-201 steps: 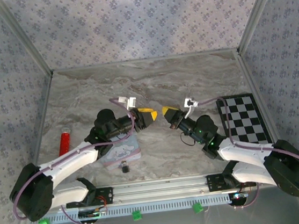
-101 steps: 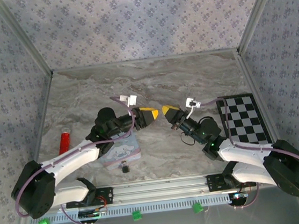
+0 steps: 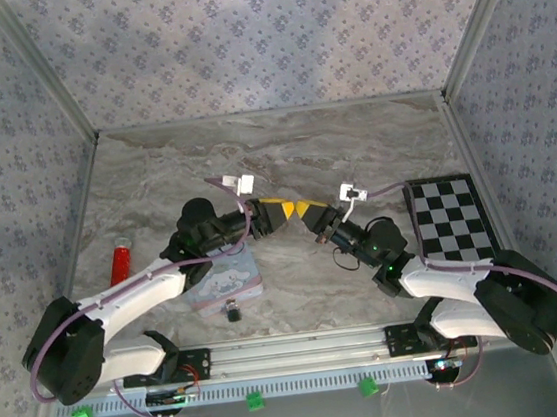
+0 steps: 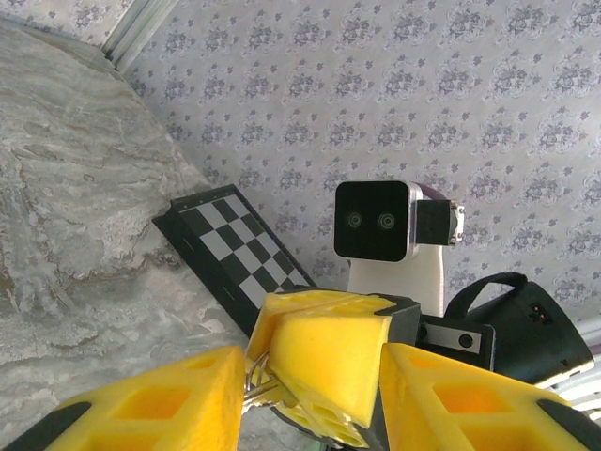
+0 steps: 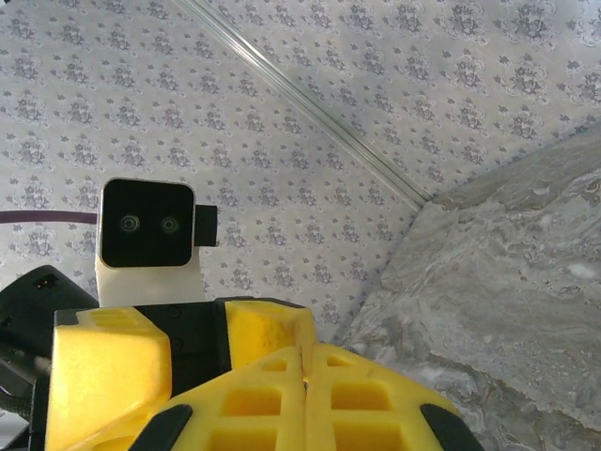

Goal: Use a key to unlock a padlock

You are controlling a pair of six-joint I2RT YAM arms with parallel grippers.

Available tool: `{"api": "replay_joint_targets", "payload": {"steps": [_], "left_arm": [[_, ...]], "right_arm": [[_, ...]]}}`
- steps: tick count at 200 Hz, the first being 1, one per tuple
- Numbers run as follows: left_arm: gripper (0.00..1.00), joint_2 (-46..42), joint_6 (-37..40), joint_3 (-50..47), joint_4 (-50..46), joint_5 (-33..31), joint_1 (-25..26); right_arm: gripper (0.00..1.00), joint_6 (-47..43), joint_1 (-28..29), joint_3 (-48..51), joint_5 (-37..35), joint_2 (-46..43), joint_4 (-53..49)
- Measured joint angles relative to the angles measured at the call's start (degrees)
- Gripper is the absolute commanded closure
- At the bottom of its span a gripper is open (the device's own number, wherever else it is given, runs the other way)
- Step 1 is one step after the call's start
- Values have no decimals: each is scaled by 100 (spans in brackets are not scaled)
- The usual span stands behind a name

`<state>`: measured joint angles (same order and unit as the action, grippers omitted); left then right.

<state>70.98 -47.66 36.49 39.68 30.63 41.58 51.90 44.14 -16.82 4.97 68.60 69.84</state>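
The padlock [image 3: 232, 310], a tiny dark block, lies on the table just in front of the pale-blue cartoon tin [image 3: 228, 279]. Both grippers meet in mid-air above the table's middle. My right gripper [image 3: 307, 211] [image 5: 303, 352] is shut, and a thin metal key ring [image 4: 255, 385] sticks out from its yellow fingers [image 4: 324, 362]; the key itself is hidden between the pads. My left gripper [image 3: 279, 211] [image 4: 312, 362] is open, its two yellow fingers [image 4: 141, 404] straddling the right gripper's tip. The ring lies close to the left-hand finger.
A red cylinder [image 3: 120, 263] lies at the left of the table. A black-and-white checkerboard [image 3: 449, 219] [image 4: 235, 249] sits at the right. The left arm reaches over the tin. Patterned walls enclose the marble table [image 3: 282, 148].
The right gripper has moved left towards the left gripper, so the gap between the two has closed and their yellow tips now overlap. The padlock and tin have not moved.
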Motion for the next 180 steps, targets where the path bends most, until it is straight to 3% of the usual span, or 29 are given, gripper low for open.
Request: {"api": "replay_joint_targets", "payload": {"steps": [60, 180], "left_arm": [[52, 2, -4, 0, -7, -44, -33], [71, 50, -33, 0, -4, 109, -22]], "right_arm": [[100, 17, 0, 0, 42, 20, 177], [100, 17, 17, 0, -20, 20, 203]]}}
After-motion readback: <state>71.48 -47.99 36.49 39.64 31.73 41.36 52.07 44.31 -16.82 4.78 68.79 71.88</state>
